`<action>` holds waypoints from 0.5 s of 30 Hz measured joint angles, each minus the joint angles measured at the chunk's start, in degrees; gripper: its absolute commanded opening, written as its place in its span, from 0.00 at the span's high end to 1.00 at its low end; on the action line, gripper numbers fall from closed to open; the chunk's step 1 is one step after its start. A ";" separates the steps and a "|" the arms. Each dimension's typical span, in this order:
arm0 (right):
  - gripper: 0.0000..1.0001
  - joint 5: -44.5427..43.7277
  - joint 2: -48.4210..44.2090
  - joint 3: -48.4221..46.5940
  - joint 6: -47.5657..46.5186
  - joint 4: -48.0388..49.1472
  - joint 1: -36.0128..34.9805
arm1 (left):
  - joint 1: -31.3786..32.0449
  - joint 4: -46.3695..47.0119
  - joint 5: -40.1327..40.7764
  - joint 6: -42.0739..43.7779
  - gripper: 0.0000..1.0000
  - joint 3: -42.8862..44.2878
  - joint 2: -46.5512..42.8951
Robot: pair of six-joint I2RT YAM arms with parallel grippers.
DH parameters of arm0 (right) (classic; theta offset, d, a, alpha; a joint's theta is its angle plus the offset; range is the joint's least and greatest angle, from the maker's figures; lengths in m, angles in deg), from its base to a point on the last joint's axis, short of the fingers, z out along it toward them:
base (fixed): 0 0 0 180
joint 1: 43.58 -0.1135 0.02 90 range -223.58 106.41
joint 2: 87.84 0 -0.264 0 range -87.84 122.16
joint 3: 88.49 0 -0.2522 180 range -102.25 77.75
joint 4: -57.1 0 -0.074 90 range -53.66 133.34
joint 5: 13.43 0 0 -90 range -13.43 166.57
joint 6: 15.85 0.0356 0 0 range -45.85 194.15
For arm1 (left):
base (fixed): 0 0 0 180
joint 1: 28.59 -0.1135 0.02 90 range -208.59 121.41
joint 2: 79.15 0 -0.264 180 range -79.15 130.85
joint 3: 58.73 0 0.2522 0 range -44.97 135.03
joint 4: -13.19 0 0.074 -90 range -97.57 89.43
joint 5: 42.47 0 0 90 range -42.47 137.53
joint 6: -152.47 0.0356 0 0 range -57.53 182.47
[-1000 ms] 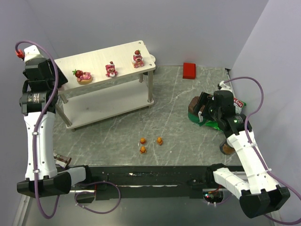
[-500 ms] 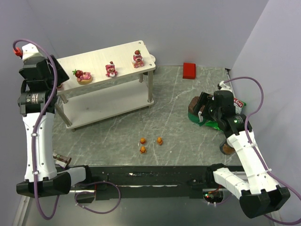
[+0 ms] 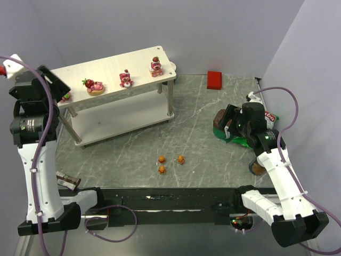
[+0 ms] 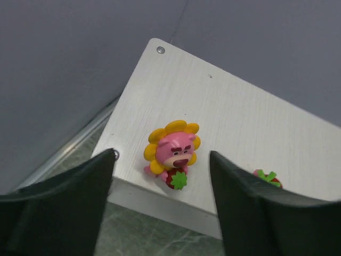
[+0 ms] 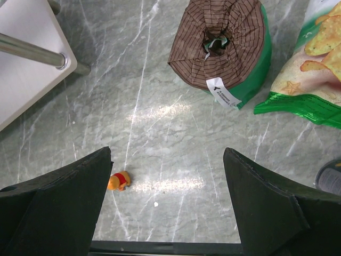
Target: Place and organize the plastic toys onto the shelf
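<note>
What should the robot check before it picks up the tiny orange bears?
1. Left gripper open, not touching the flower-faced toy: ok; toy sits near the shelf corner.
2. Right gripper open and empty: ok.
3. Three orange bears uncovered on the table: ok.
4. Room on the shelf top: ok, gaps between the strawberry bears.
5. Orange bears upright for pinching: cannot tell, too small.

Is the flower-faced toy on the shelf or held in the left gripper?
On the shelf. The flower-faced toy sits at its top board's corner; the left gripper is open, clear of it.
</note>
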 measured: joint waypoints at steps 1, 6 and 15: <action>0.08 0.02 0.02 0.00 0.00 0.00 0.00 | -0.02 -1.44 0.61 -1.49 0.44 1.42 -0.07; 0.08 0.04 0.02 0.00 0.00 0.00 0.00 | -0.02 -6.05 0.33 -7.87 0.92 4.94 -1.44; 0.09 0.20 0.02 0.02 0.00 0.00 0.00 | 0.00 -12.76 -4.61 -14.05 0.99 2.99 -0.96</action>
